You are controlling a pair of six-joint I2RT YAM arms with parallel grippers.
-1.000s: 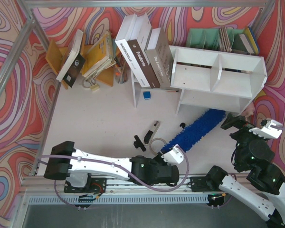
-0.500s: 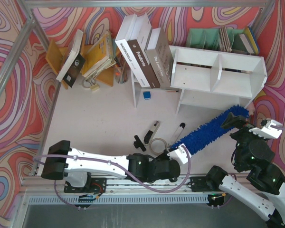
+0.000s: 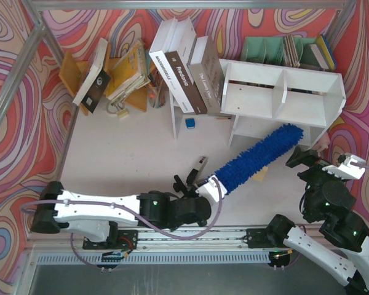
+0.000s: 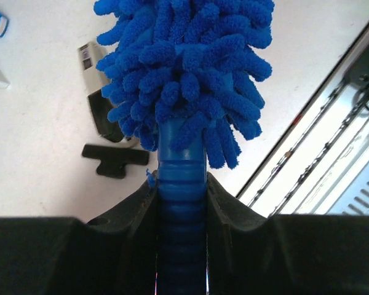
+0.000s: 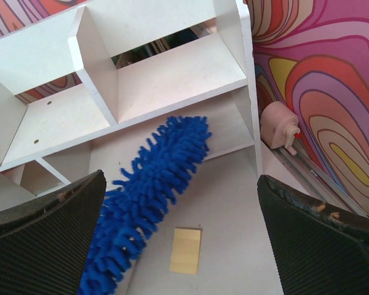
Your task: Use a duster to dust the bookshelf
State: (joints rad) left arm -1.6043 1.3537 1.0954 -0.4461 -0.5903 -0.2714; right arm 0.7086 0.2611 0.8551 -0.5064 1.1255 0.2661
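Observation:
The bright-blue fluffy duster (image 3: 258,153) slants from the table's middle up to the right. Its tip lies at the lower front edge of the white bookshelf (image 3: 283,98), below the right compartment. My left gripper (image 3: 212,187) is shut on the duster's ribbed blue handle (image 4: 181,203), and the shaggy head (image 4: 184,74) sticks straight out past the fingers. My right gripper (image 3: 310,153) hangs open to the right of the duster head, holding nothing. In the right wrist view the duster (image 5: 154,178) crosses between the open gripper (image 5: 179,181) and the bookshelf (image 5: 172,80).
Large books (image 3: 184,67) lean against the bookshelf's left end. A green file rack (image 3: 277,49) stands behind it and a wooden book stand (image 3: 74,74) sits at the back left. Small black tool parts (image 3: 183,183) lie by my left gripper. A yellow note (image 5: 186,250) lies on the table.
My left arm has lifted and swung the duster a little, its head staying close to the shelf's lower front edge. The right arm has not moved.

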